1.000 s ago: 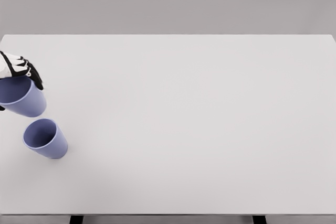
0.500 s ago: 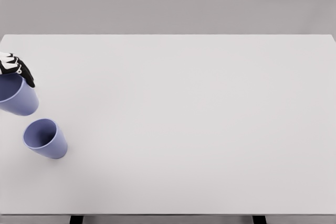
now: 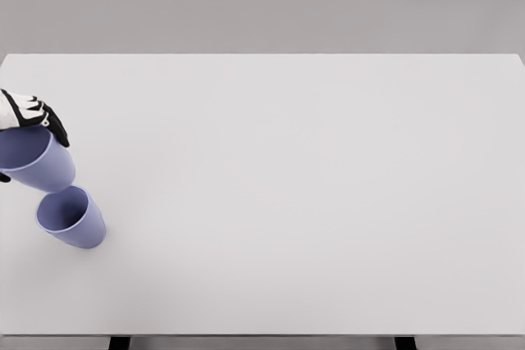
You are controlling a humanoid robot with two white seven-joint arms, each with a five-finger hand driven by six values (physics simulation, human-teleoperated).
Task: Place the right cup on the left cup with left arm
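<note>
Fingers point(image 3: 45, 114) of left hand point(image 3: 25, 111) clamped over held cup's point(image 3: 37, 165) rim, directly above second cup point(image 3: 72, 217).

No readable text, labels, brands, numbers or signs anywhere in the head view. Both cups are plain and the tabletop is blank.
</note>
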